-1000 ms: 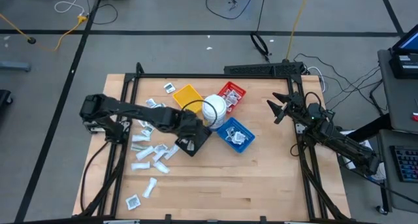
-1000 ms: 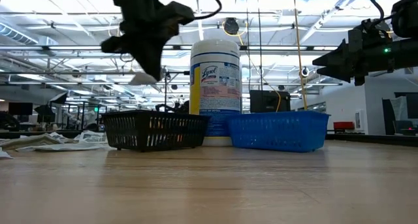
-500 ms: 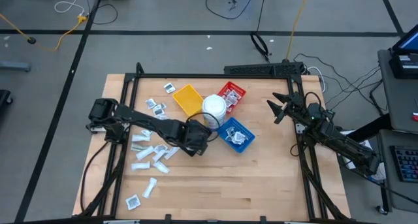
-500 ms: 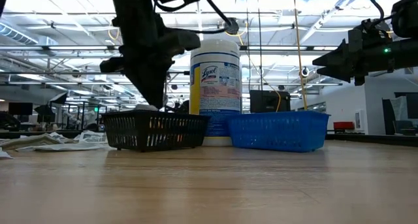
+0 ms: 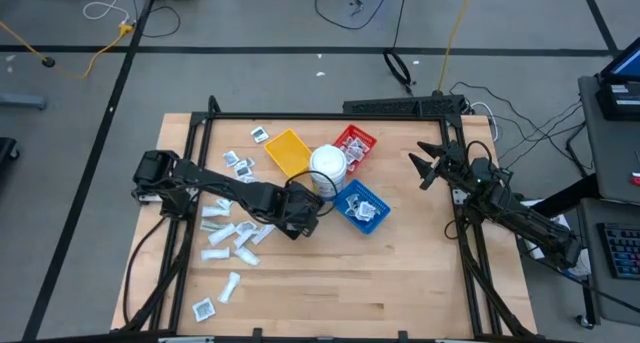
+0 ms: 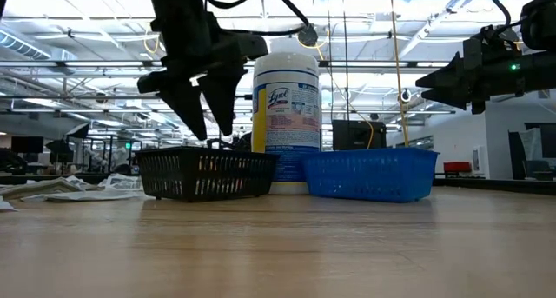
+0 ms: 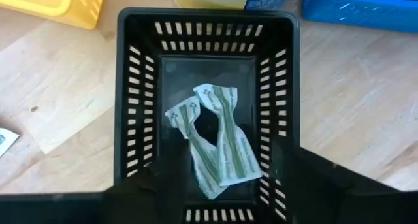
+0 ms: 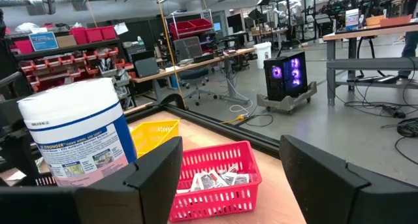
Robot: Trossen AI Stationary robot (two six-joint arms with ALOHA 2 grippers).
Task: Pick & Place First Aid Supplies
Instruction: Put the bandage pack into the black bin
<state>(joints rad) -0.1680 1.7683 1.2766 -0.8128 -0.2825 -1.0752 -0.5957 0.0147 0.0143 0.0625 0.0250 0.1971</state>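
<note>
Wooden table (image 5: 400, 273) under a big open workshop. Left gripper (image 6: 204, 115) hangs right over the black tray (image 7: 134, 139), fingers parted in a V, nothing between them. Two long pale green-striped wrapped strips (image 7: 219, 142) lie crossed on the tray floor directly below, so this reads as a drop just made, judging by their spot under the open jaws. Tray walls are slatted and low; straight up looks like the clean way out. White tub (image 5: 328, 165) sits just behind the tray, blue tray (image 5: 362, 205) beside it, yellow tray (image 5: 288, 150) and red tray (image 5: 354, 143) farther back, so sideways room is tight. Loose white packets (image 5: 228, 238) are scattered on the table's left, open wood around them. Right gripper (image 5: 428, 167) waits near the right edge, fingers spread, empty.
</note>
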